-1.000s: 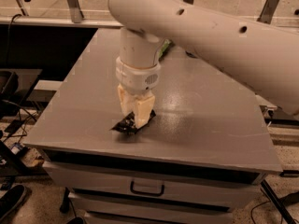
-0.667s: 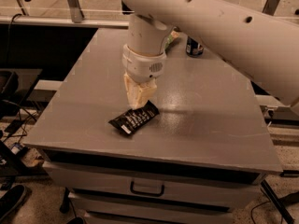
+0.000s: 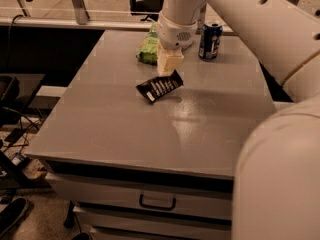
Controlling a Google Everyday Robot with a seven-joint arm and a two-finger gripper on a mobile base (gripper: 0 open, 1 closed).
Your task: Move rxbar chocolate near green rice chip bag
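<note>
The rxbar chocolate (image 3: 159, 87), a flat black bar with rows of white text, hangs tilted from my gripper (image 3: 169, 73), a little above the grey table (image 3: 125, 129). The cream fingers are shut on the bar's upper right end. The green rice chip bag (image 3: 148, 48), puffy and light green, lies on the table just behind and left of the gripper, partly hidden by the wrist. The bar is a short way in front of the bag.
A blue soda can (image 3: 210, 41) stands upright at the back right of the table, right of the gripper. My white arm fills the right side of the view. Drawers (image 3: 157, 202) sit under the table's front edge. Cables lie on the floor at left.
The gripper has moved from the table's front left toward the back, carrying the bar with it. The bar has come off the surface and is now close to the green bag.
</note>
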